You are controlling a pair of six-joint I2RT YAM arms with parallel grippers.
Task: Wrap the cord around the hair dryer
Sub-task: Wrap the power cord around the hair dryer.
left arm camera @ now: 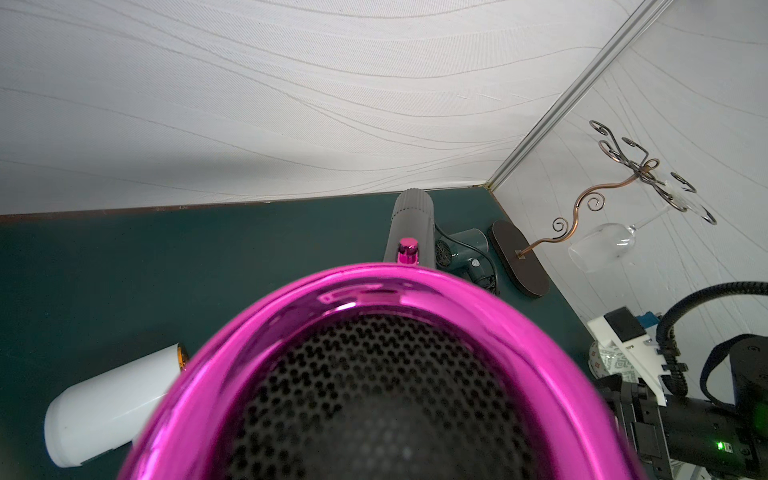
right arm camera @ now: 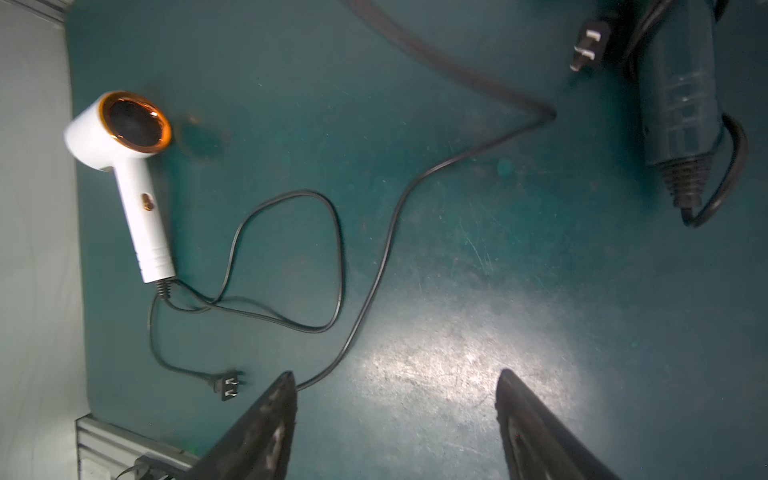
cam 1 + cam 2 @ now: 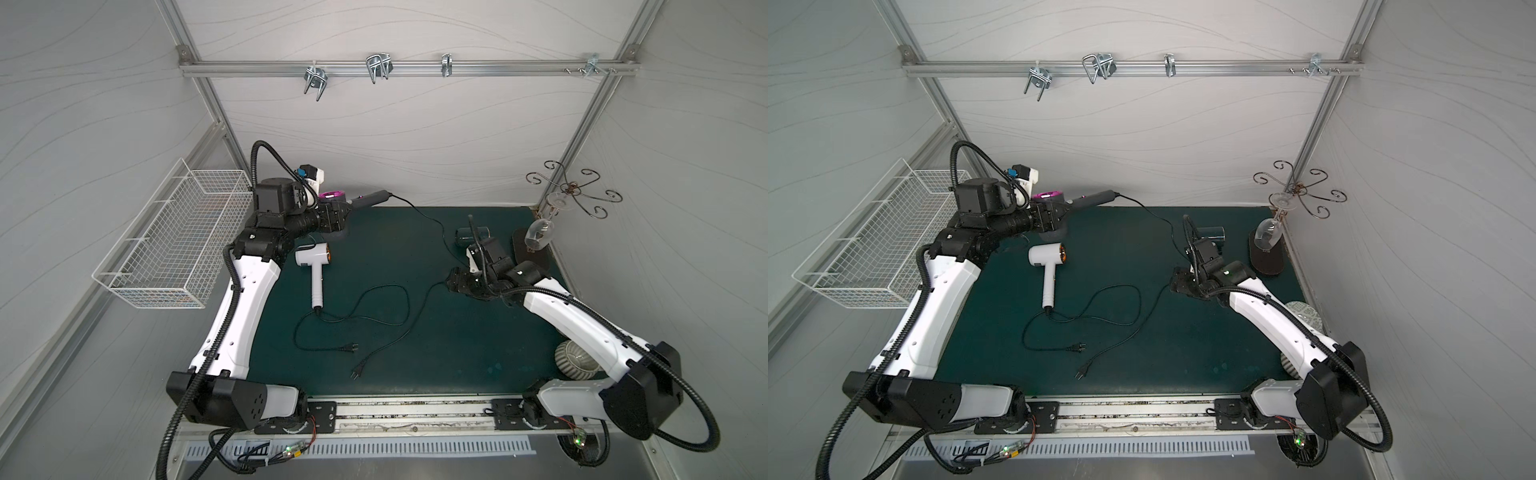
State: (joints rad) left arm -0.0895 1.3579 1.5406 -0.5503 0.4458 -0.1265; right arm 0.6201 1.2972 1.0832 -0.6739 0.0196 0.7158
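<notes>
The grey hair dryer (image 3: 370, 198) with a magenta rear ring (image 1: 374, 291) hangs just above the back left of the green mat (image 3: 457, 332). My left gripper (image 3: 338, 212) is shut on its head, and its fingers are hidden in the left wrist view. The black cord (image 3: 432, 218) leaves the handle end, runs right, bends back by my right gripper (image 3: 451, 284) and ends in a plug (image 3: 358, 371) on the mat. In the right wrist view my right gripper (image 2: 397, 376) stands open and empty. The cord (image 2: 386, 249) passes under one fingertip (image 2: 286, 390), outside the gap.
A white hair dryer (image 3: 314, 266) lies mid-left with its own looped cord and plug (image 3: 351, 348). A dark green dryer (image 3: 471, 236) sits back right beside a glass rack (image 3: 536, 253) holding a wine glass (image 3: 539, 233). A wire basket (image 3: 174, 241) hangs left. A ribbed bowl (image 3: 575, 359) sits front right.
</notes>
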